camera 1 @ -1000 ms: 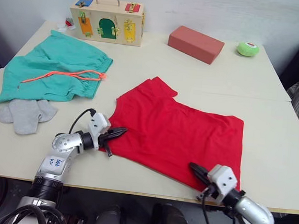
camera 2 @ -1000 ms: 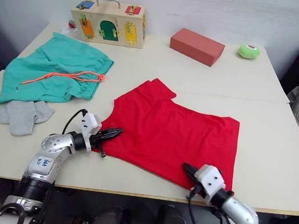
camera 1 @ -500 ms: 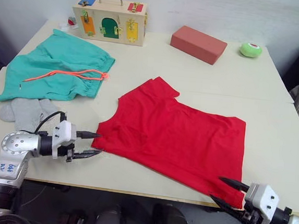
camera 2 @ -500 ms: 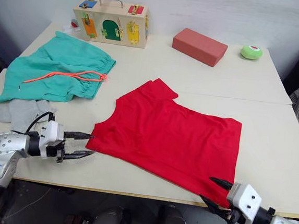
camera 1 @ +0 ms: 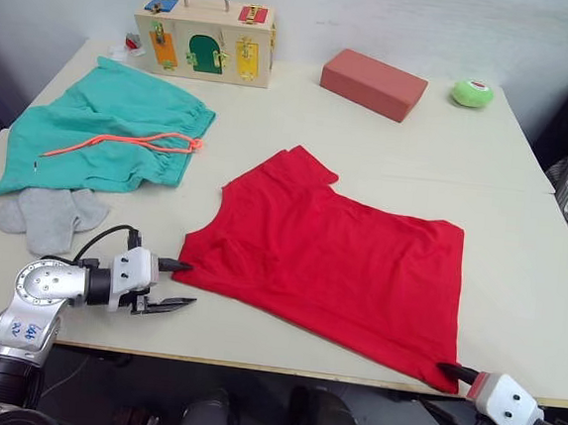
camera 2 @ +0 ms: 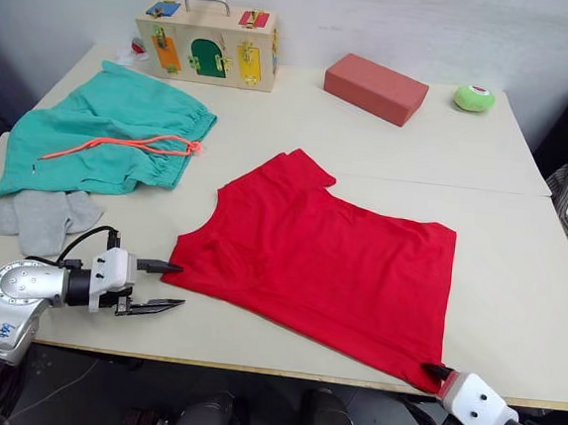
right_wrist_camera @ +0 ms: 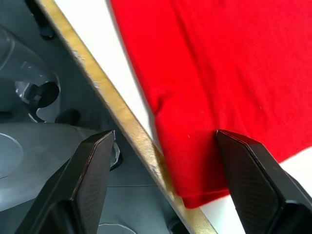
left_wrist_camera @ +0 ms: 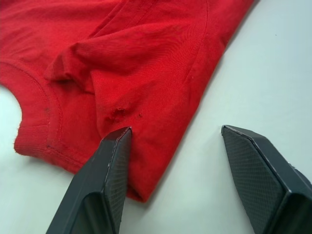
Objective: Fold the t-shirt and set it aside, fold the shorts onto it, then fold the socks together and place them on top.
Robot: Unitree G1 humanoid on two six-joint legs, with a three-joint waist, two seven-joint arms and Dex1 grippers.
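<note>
The t-shirt (camera 1: 334, 262) lies folded in half lengthwise in the middle of the surface (camera 1: 519, 253). The left tool (camera 1: 176, 284) is held spread at its near left corner, one finger over the hem. The right tool (right_wrist_camera: 161, 146) is spread at the near right corner, partly cut off below the surface edge.

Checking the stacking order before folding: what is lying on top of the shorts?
Only their own coral drawstring lies across the shorts. The socks lie at their near edge; whether they overlap cannot be told.
</note>
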